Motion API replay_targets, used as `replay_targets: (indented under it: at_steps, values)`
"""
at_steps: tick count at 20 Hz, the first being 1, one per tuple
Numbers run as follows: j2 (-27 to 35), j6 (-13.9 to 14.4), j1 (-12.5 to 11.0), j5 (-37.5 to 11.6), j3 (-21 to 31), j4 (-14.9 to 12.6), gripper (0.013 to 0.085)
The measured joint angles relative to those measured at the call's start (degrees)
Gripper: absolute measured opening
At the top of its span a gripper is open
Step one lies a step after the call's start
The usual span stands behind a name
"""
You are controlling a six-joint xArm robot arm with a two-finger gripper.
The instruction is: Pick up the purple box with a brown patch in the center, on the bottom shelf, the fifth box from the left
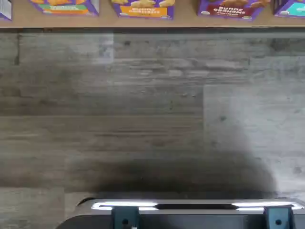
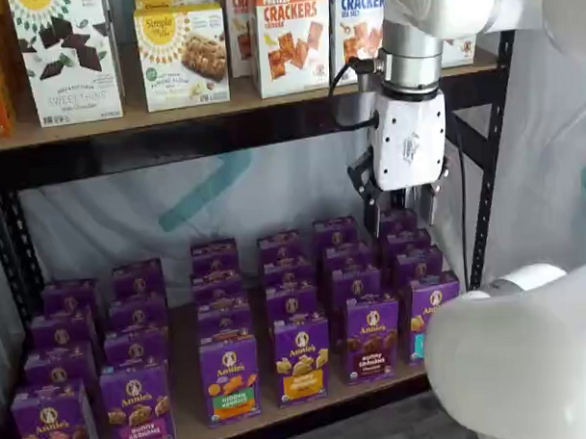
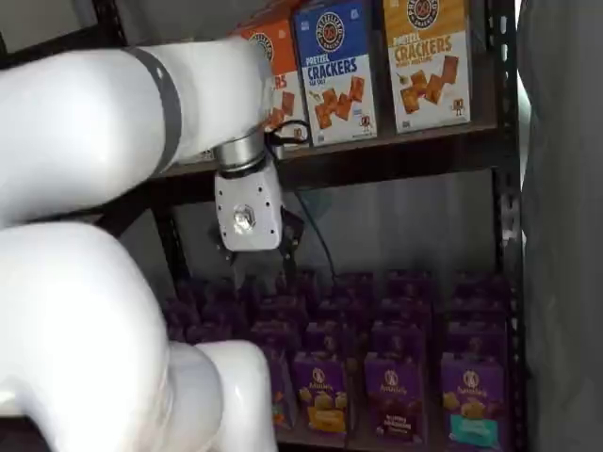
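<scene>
**Claw parked high in front of the bottom shelf, nothing grabbed yet**

Wrist view: mostly grey plank floor is seen; only the lower parts of a few front-row boxes show along the board's edge, and the purple box (image 1: 233,9) with the brown cookie patch can be picked out there, between the purple box with the orange panel (image 1: 143,8) and the purple box with the teal patch (image 1: 290,7); the claw's fingers are seen wide apart along its bottom edge.

Shelf view from the front: the claw (image 2: 400,208) is held out in front of the shelf; the black fingers are seen apart with a gap, so it is open and empty; the purple box sits at the front of the bottom shelf (image 2: 280,413), second from the right end, well apart from the claw.

Shelf view from the side: the claw's white body is seen side-on, its fingers lost in shadow; the target is found in the front row.

Risk, as a guess: boxes are packed close, so a neighbour could be nudged or grabbed instead if the descent is slightly off; the lookalike cartons make mix-ups easy.
</scene>
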Motion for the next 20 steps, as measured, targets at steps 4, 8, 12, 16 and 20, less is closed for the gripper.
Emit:
replay_targets:
  at_steps: [4, 8, 12, 16, 20]
  values:
    - [-1.29, 1.05, 0.82, -1.91, 1.09, -1.59, 0.085]
    - [-0.91, 2.08, 1.57, -2.14, 1.24, -3.17, 0.085]
    - [-0.74, 4.21, 3.08, -4.12, 2.55, -5.71, 0.085]
    - [-0.15, 4.59, 3.28, -7.32, 4.4, -5.48, 0.085]
    - [1.74, 3.91, 2.41, -11.92, 6.41, -5.03, 0.085]
